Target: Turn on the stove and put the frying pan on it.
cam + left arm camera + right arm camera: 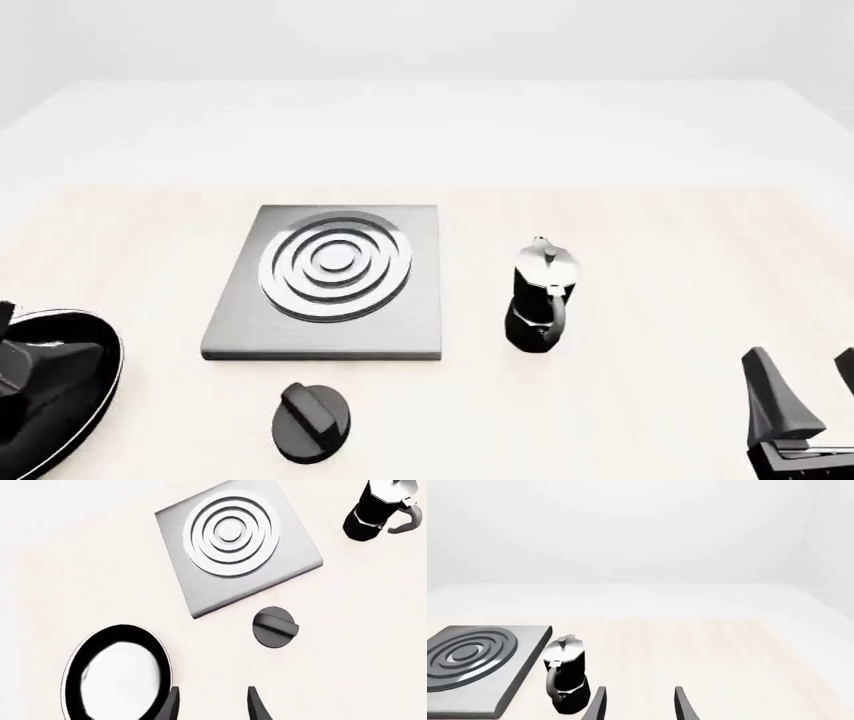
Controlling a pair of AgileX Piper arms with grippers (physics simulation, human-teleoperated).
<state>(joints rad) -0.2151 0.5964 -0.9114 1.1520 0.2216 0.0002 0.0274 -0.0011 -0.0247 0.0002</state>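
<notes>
Stove (pixel 327 285), one knob (pixel 312 424), one frying pan (pixel 67 385)

Bare stove (pixel 327 283), knob (pixel 312 423) near; pan (pixel 60 390) left.

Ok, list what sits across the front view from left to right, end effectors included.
Left end effector over the frying pan → stove → moka pot → right end effector. The knob lies nearer than the stove, within its span, so I left it out.
</notes>
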